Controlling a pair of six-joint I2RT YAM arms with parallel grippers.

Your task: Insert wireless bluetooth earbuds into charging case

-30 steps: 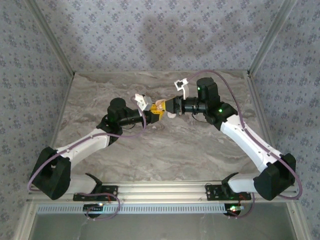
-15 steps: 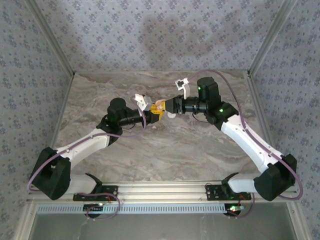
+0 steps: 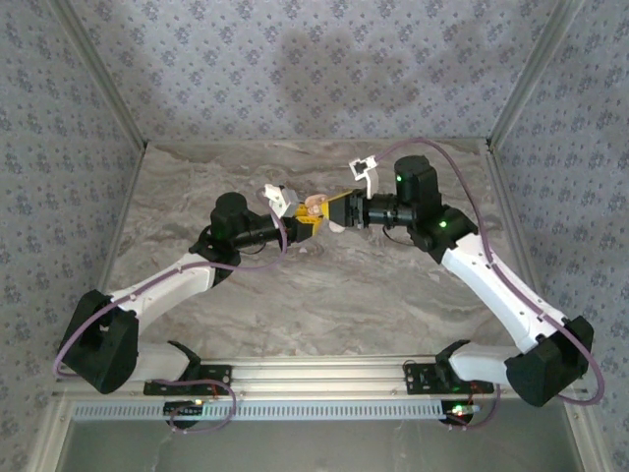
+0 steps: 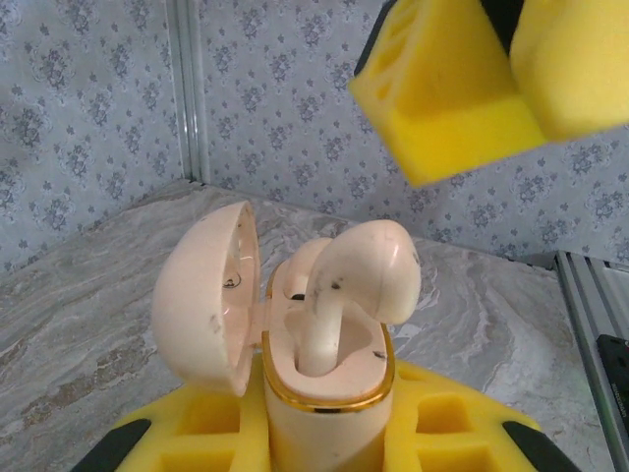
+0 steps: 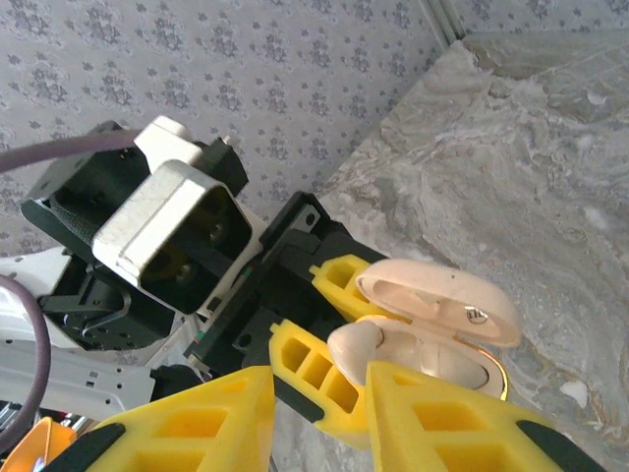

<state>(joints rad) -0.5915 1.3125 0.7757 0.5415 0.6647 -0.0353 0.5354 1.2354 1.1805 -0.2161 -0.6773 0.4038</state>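
Observation:
My left gripper [image 4: 324, 444] is shut on the charging case [image 4: 295, 372], a peach case with a gold rim, and holds it upright above the table. Its lid [image 4: 201, 295] stands open to the left. One pale earbud [image 4: 366, 267] has its stem down in the near slot, with the head sticking up above the rim. A second rounded pale shape [image 4: 298, 267] sits lower behind it. My right gripper [image 5: 319, 413] is open by a narrow gap, just short of the earbud [image 5: 356, 346], with nothing between its fingers. From above, both grippers meet at the case [image 3: 313, 206] mid-table.
The marble table [image 3: 324, 295] has patterned walls on three sides and a metal rail along the near edge. A small white thing [image 3: 337, 227] lies on the table just below the grippers. Tiny white specks [image 5: 575, 393] dot the marble.
The right arm has drawn back slightly to the right and its fingers have parted from the earbud. The left arm and the case have not moved.

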